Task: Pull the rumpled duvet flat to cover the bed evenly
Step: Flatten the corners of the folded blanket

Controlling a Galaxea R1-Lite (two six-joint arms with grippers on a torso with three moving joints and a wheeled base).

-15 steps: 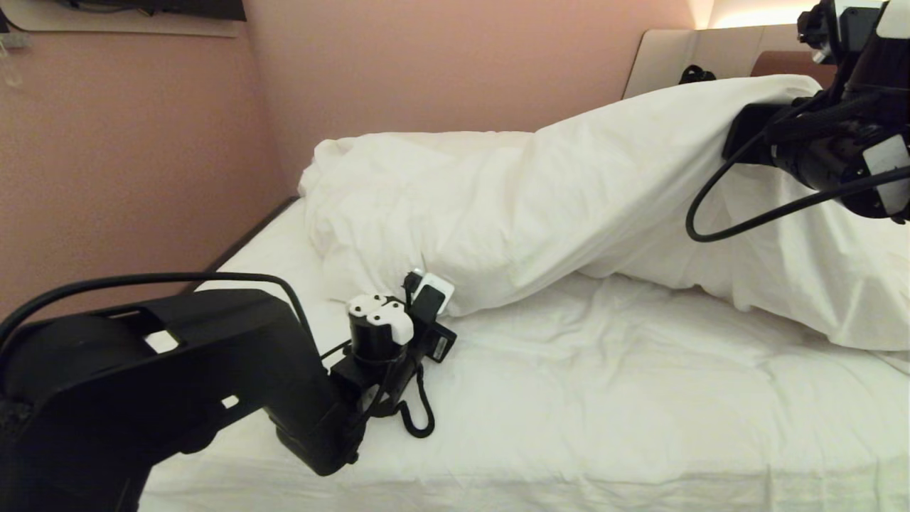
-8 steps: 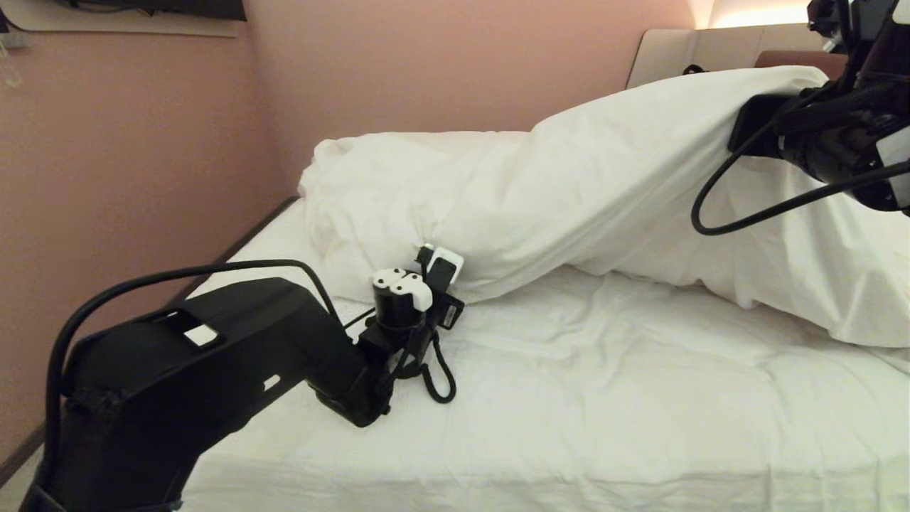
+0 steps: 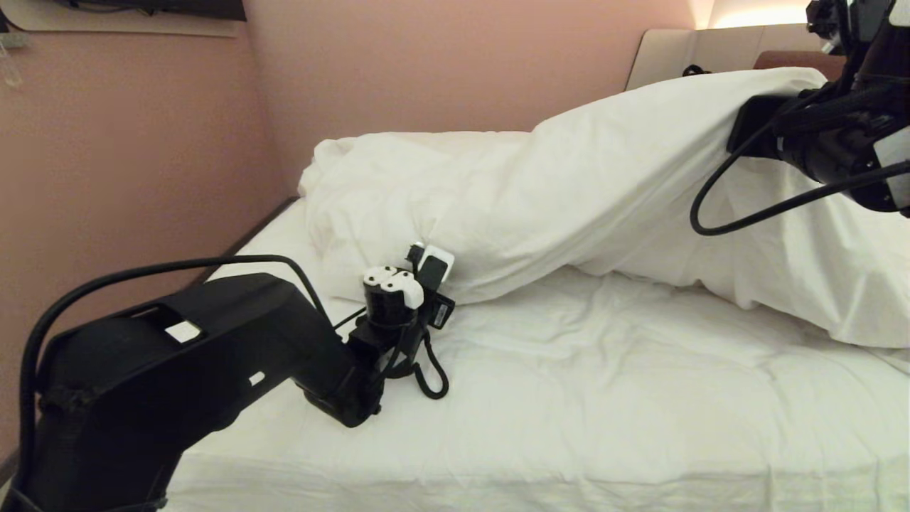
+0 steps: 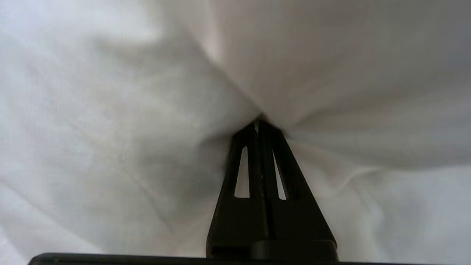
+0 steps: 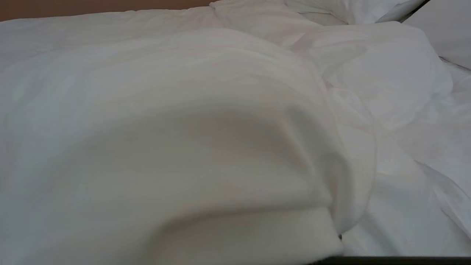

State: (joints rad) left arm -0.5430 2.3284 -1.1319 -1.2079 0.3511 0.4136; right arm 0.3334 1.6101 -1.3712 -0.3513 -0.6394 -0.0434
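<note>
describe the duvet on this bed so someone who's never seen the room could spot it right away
Start at the bed beside the pink wall. Along its far side lies the duvet, a thick white bundle rising toward the headboard. Unlike the thin flat sheet in front, it is puffy and heaped.

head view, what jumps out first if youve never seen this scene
The puffy white duvet heaped along the far side of the bed, with bare sheet in front. The right gripper holds its high end up near the headboard, while the left gripper, fingers together, pinches a fold at its lower front edge.
</note>
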